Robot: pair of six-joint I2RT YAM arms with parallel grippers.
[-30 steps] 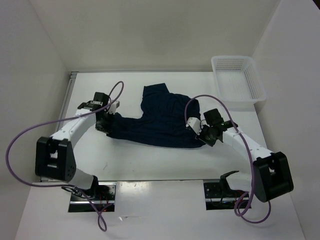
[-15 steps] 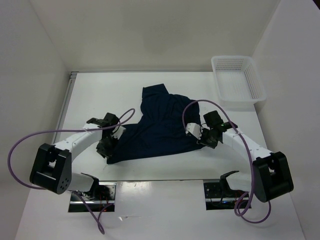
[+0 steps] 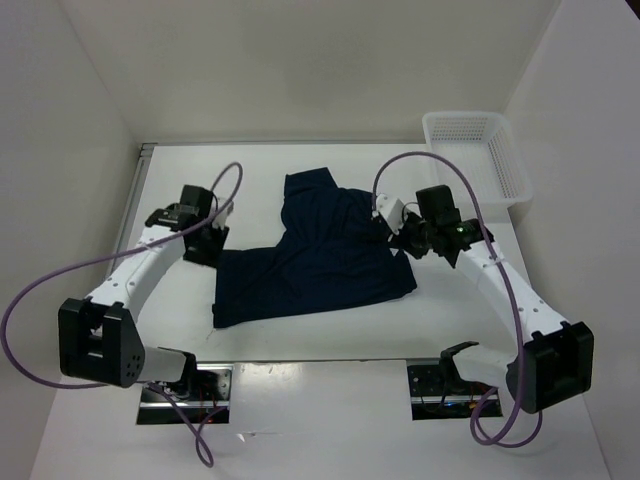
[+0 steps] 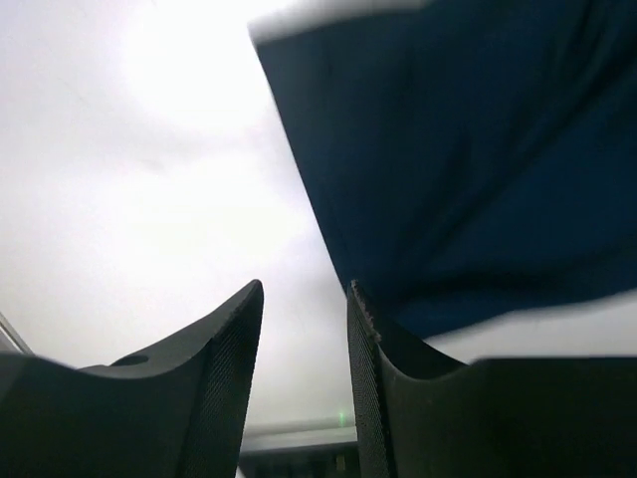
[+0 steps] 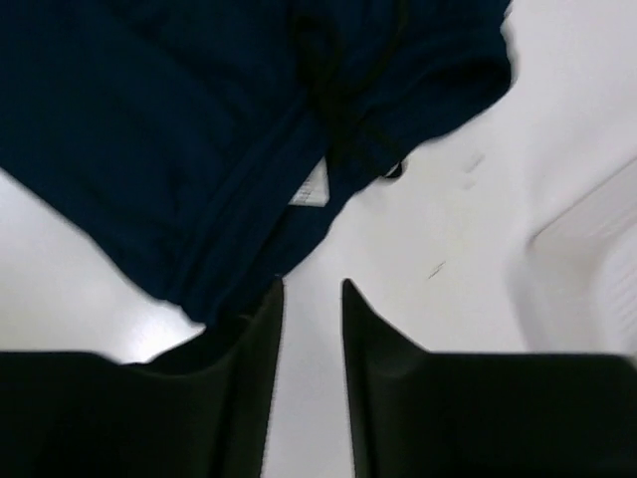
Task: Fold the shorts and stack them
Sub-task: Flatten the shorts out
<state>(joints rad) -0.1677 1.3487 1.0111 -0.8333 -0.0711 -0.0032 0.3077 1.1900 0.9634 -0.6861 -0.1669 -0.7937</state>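
The dark navy shorts (image 3: 320, 260) lie spread on the white table (image 3: 175, 190), waistband end towards the right, leg openings towards the left and far side. My left gripper (image 3: 207, 247) is just off the cloth's left edge, jaws apart and empty. In the left wrist view the shorts (image 4: 458, 169) fill the upper right, beyond the open gripper (image 4: 306, 289). My right gripper (image 3: 400, 230) is at the cloth's right edge, jaws apart and empty. In the right wrist view the gripper (image 5: 312, 284) is over bare table beside the shorts (image 5: 179, 139), whose white label (image 5: 311, 187) shows.
A white mesh basket (image 3: 515, 160) stands at the far right corner of the table; it shows blurred in the right wrist view (image 5: 587, 259). White walls close in the left, far and right sides. Purple cables loop over both arms.
Both grippers have let go of the shorts and drawn back towards the far side. The cloth, dragged towards the near edge before, now lies flatter and still.
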